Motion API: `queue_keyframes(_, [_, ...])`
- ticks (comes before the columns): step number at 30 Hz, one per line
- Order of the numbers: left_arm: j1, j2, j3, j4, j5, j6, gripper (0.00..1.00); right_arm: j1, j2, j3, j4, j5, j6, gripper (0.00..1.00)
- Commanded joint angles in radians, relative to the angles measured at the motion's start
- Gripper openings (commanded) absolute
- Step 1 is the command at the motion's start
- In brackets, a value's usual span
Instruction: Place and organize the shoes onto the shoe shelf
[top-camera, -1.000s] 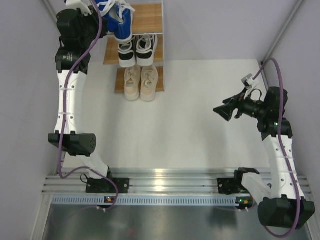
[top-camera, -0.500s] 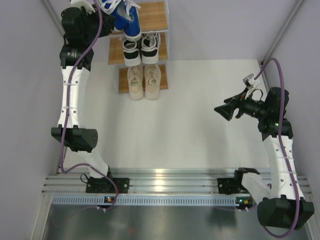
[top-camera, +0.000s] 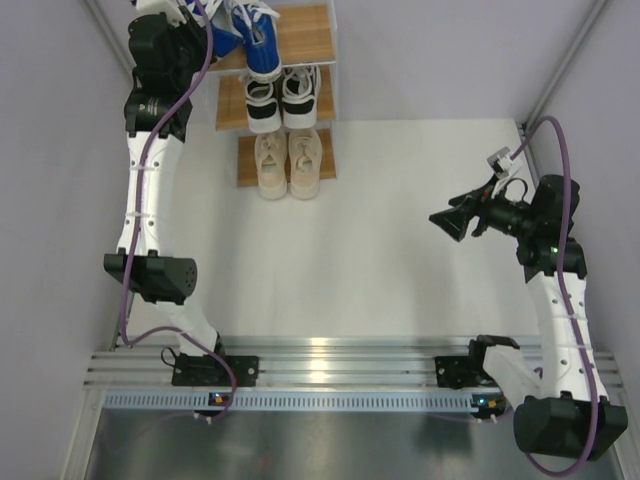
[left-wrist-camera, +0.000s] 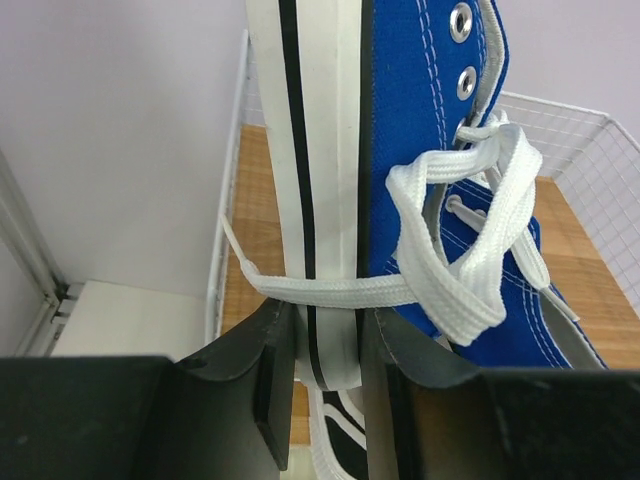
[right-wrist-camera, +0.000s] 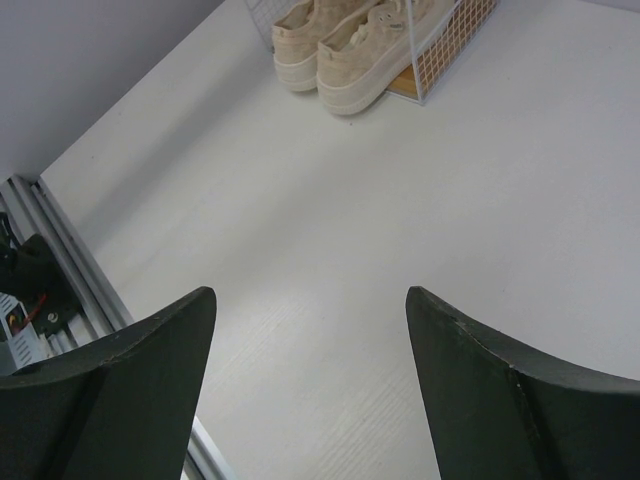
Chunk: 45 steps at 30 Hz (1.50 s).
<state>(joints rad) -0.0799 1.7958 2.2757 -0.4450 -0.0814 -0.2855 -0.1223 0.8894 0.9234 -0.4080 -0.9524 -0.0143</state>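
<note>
The shoe shelf (top-camera: 310, 35) stands at the far left of the table. The beige pair (top-camera: 288, 162) sits on its lowest tier and the black-and-white pair (top-camera: 280, 98) on the middle tier. One blue shoe (top-camera: 263, 50) lies on the top tier. My left gripper (top-camera: 205, 28) is shut on the sole edge of the other blue shoe (left-wrist-camera: 425, 150) and holds it on its side over the top board (left-wrist-camera: 258, 230), at its left end, laces dangling. My right gripper (top-camera: 442, 222) is open and empty above the table, far right of the shelf; the right wrist view shows the beige pair (right-wrist-camera: 350, 40).
Grey walls close in on the left and right. The shelf's white wire side (left-wrist-camera: 600, 160) rises right of the held shoe. An aluminium rail (top-camera: 330, 355) with the arm bases runs along the near edge.
My left gripper has moved farther back with the blue shoe, over the top tier. The shelf has slid a little to the right. The right arm has stayed put.
</note>
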Motion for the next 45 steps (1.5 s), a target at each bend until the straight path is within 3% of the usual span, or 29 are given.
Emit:
queue_keyframes(1, [0.0, -0.024, 0.022, 0.215, -0.075, 0.049, 0.0, -0.016, -0.02, 0.003, 0.044, -0.025, 0.004, 0.77])
queue_keyframes(16, [-0.008, 0.114, 0.021, 0.377, -0.136, 0.042, 0.0, -0.033, -0.032, 0.017, 0.049, -0.023, 0.008, 0.77])
queue_keyframes(36, [-0.07, 0.174, 0.007, 0.517, -0.024, -0.19, 0.0, -0.076, -0.081, -0.015, 0.066, -0.034, 0.065, 0.77])
queue_keyframes(45, [-0.1, 0.197, 0.007, 0.52, -0.082, -0.221, 0.0, -0.092, -0.107, -0.024, 0.061, -0.039, 0.073, 0.77])
